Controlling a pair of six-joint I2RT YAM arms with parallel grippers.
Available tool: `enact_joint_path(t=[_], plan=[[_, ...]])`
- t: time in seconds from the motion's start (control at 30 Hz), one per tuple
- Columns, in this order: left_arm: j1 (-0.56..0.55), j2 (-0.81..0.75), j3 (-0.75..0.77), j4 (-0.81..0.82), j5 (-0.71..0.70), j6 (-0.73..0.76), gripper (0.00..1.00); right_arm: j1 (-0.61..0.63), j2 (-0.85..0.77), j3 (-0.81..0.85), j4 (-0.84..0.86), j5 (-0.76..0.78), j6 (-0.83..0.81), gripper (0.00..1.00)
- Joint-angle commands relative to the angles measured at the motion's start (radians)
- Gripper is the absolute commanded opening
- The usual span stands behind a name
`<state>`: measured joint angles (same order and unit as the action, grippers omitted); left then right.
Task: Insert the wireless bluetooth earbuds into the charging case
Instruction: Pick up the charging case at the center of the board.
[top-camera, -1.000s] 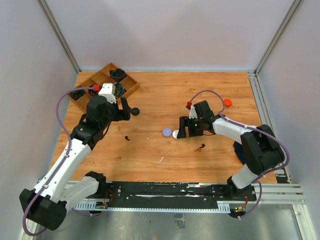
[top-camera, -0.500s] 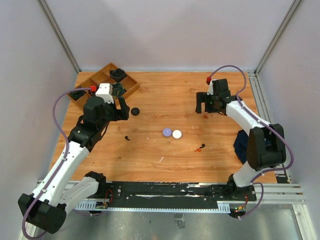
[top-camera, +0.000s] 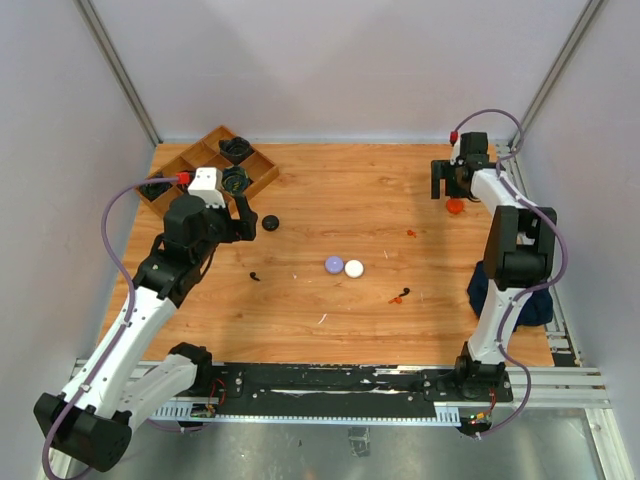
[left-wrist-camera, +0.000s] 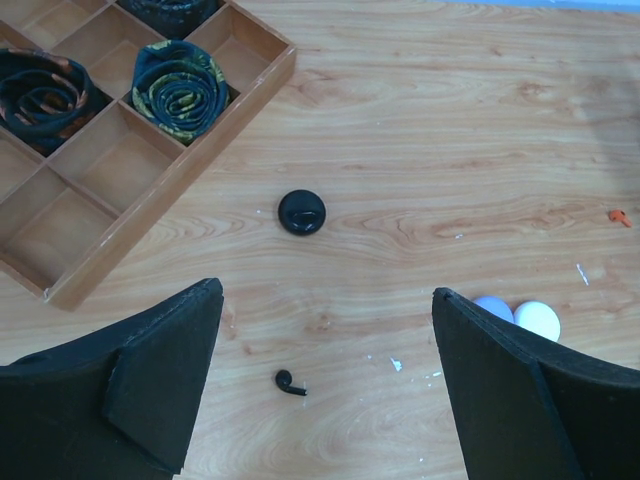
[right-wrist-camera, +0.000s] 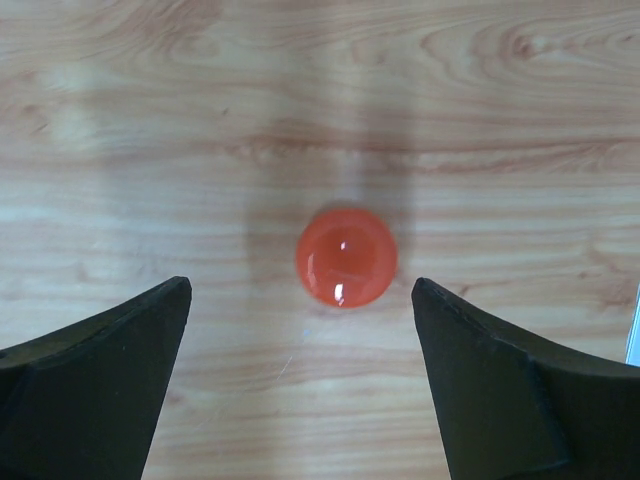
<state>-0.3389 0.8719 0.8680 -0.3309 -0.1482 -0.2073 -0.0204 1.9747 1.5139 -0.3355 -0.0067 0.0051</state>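
Divided tray (left-wrist-camera: 172, 190) far-left corner; two round cases (top-camera: 336, 265) mid-table (touching).

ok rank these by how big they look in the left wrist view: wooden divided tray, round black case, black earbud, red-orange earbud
1. wooden divided tray
2. round black plastic case
3. small black stemmed earbud
4. tiny red-orange earbud, though farther from the camera, so unsure against the black one

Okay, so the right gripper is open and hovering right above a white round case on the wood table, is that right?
Not quite: the case is orange-red, not white. The right gripper is open and hovering right above an orange-red round case on the wood table. The right wrist view shows it plainly, lying on the wood between the spread fingers.
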Motion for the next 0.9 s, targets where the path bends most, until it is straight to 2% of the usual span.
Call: enact_joint_path(t=[0.0, 0.17, 0.43, 0.87], plan=[[-0.010, -0.010, -0.007, 0.021, -0.017, 0.014, 0.91, -0.058, 0.091, 0.111, -0.055, -0.003, -0.052, 0.92], [-0.009, -0.001, -0.008, 0.020, -0.021, 0.016, 0.91, -0.095, 0.168, 0.179, -0.099, -0.042, -0.030, 0.86], [-0.010, 0.013, -0.010, 0.022, -0.017, 0.016, 0.91, -0.114, 0.182, 0.151, -0.103, -0.077, 0.009, 0.73], [-0.010, 0.010, -0.015, 0.024, -0.013, 0.015, 0.91, -0.119, 0.221, 0.159, -0.131, -0.087, 0.022, 0.60]])
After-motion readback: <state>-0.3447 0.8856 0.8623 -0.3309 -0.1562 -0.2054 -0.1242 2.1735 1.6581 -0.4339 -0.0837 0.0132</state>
